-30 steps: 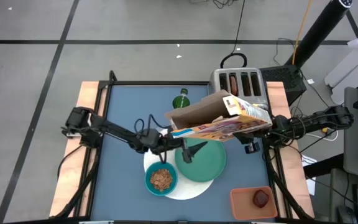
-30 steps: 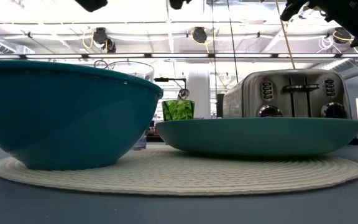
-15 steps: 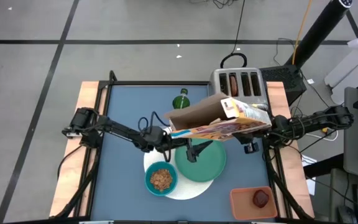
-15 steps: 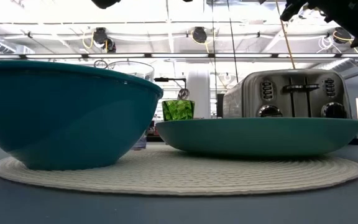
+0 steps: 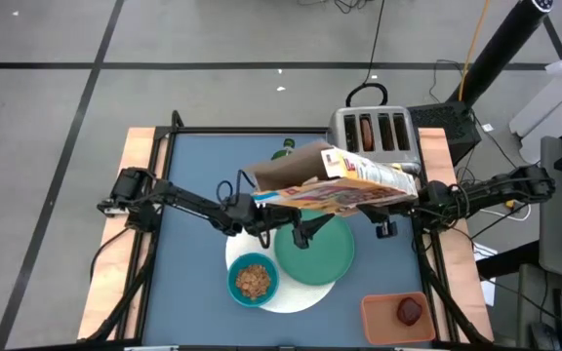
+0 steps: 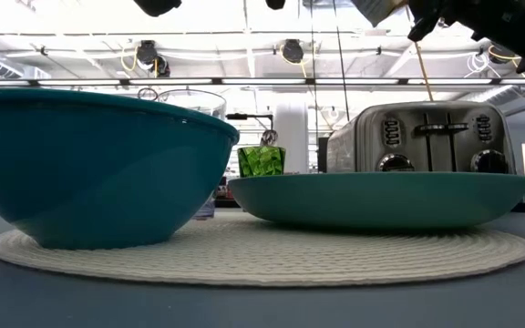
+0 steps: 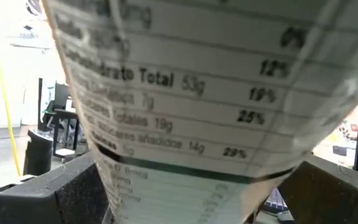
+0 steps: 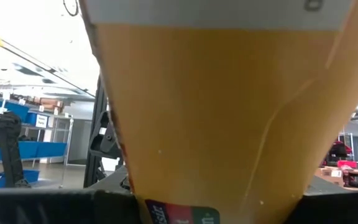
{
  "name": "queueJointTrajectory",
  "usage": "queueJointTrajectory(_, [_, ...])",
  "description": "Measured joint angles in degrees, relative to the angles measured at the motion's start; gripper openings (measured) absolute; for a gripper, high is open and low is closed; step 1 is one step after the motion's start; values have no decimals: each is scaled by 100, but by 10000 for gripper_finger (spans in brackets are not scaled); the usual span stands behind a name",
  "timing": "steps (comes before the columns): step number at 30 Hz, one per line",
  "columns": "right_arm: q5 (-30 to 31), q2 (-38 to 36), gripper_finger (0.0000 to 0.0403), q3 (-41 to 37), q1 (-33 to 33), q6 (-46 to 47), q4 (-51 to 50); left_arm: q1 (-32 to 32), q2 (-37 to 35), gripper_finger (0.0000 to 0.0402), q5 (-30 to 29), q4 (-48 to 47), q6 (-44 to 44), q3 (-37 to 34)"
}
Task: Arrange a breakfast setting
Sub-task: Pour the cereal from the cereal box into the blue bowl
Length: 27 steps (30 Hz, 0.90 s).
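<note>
the cereal box [image 5: 335,185] is showing printed cardboard, glossy on its coloured face and plain matt brown inside its open flaps. the toaster [image 6: 429,138] at the far right is gleaming in brushed metal with dark plastic knobs. the teal bowl [image 6: 98,164] and green plate [image 6: 381,200] are looking smooth and softly glossy, like plastic. the white placemat [image 6: 262,255] under them is showing a rough woven, corded texture. the table [image 5: 198,171] is looking matt blue, edged with pale wood.

Grey floor [image 5: 57,107] with dark tape lines [image 5: 86,93]. Ceiling beams [image 6: 244,84] carry lamps [image 6: 292,50]. Blue bins [image 8: 39,149] on shelving.
</note>
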Motion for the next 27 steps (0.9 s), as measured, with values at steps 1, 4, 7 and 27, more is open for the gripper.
queueJointTrajectory(1, [0, 0, 176, 0, 0, 6, -9, 0, 0, 395, -2, 28, -2, 0])
queueJointTrajectory(4, [-3, 0, 176, 0, 0, 7, -22, 0, 0, 395, -4, 170, -22, 0])
queueJointTrajectory(7, [-7, 0, 176, 0, 0, 8, -40, 1, 0, 395, -4, 201, -35, 0])
queueJointTrajectory(27, [-31, 2, 176, 0, 0, 13, -272, 4, 0, 322, -26, 213, 390, -2])
